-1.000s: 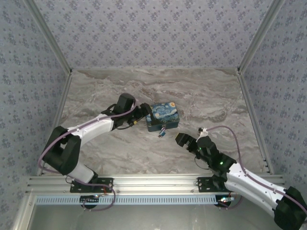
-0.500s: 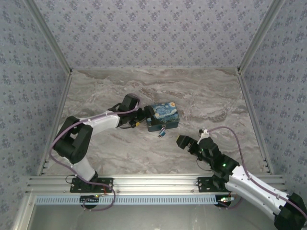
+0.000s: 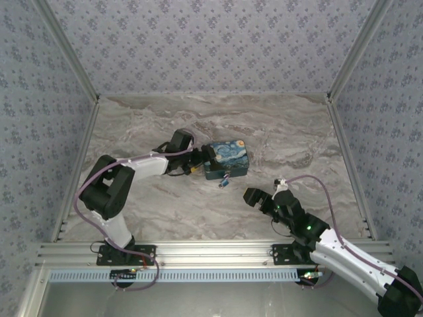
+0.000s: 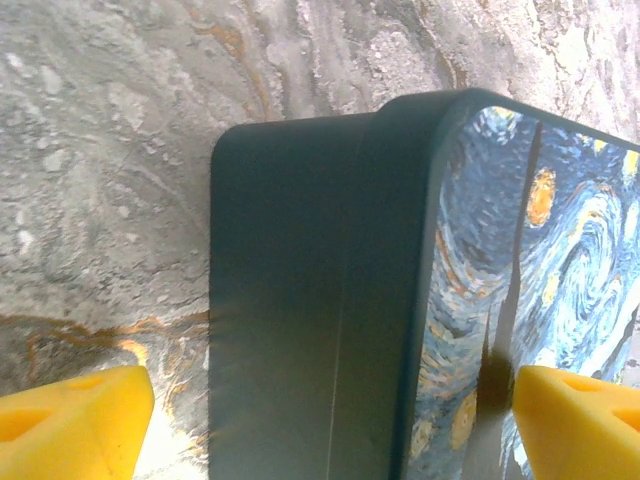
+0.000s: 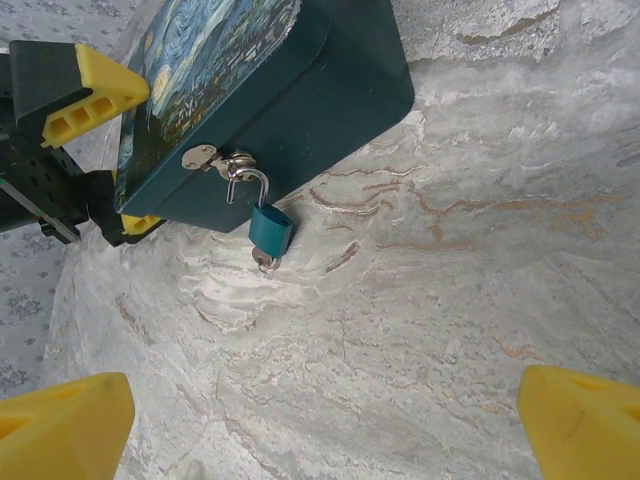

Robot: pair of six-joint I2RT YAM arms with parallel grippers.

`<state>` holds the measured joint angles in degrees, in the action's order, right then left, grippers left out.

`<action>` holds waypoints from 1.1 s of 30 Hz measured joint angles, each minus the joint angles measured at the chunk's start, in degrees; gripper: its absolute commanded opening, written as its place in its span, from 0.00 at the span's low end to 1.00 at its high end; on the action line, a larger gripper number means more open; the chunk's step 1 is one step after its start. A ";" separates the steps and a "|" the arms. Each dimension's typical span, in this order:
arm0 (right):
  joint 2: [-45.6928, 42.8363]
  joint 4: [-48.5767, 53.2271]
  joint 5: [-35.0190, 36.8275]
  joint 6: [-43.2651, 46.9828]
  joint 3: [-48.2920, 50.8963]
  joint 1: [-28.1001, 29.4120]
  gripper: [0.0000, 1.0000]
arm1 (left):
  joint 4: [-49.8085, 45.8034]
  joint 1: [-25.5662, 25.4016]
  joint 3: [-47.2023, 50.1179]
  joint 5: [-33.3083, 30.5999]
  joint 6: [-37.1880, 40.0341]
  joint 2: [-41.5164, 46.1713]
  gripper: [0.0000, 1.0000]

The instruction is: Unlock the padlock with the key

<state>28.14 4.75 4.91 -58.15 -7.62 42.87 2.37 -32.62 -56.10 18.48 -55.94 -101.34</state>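
Left elbow (image 3: 109, 191) swung inward; left gripper (image 3: 201, 162) wide astride box (image 3: 228, 157) end; right gripper (image 3: 250, 195) wide, near padlock (image 3: 223, 184).

The padlock (image 5: 271, 228) is tiny and teal-blue. It has a shiny silver loop (image 5: 248, 185) on top. The loop is open. It goes through a small silver clasp (image 5: 205, 157) on the near side of the painted box (image 5: 300, 100), so the padlock hangs from the box. Its body tips down and away from the box, toward the marble table (image 5: 420, 330). A small silver piece sticks out of its bottom end. It looks like the head of the key (image 5: 265, 262), pushed into the lock. From above, the padlock (image 3: 225, 183) is a small speck near the middle of the table, just nearer than the box (image 3: 226, 160).
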 measured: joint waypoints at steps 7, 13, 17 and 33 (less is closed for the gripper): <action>0.00 0.00 0.00 0.02 0.00 0.00 1.00 | 3.48 0.00 0.90 1.09 -1.07 -0.46 0.79; 0.13 -0.72 -0.28 1.27 0.00 -0.63 1.00 | 8.02 0.00 3.39 1.90 -2.78 0.09 0.70; 2.58 -3.43 -2.05 3.10 -0.02 -2.64 1.00 | 9.62 -0.13 5.49 1.90 -3.96 1.44 0.67; 27.06 -32.17 -11.85 13.73 -2.34 -6.23 0.81 | 10.08 -1.90 10.56 1.25 -6.27 6.19 0.62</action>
<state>55.20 -27.42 -6.94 -44.42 -9.96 36.64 12.45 -34.52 -45.54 19.73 -62.22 -95.15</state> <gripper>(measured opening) 0.834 0.626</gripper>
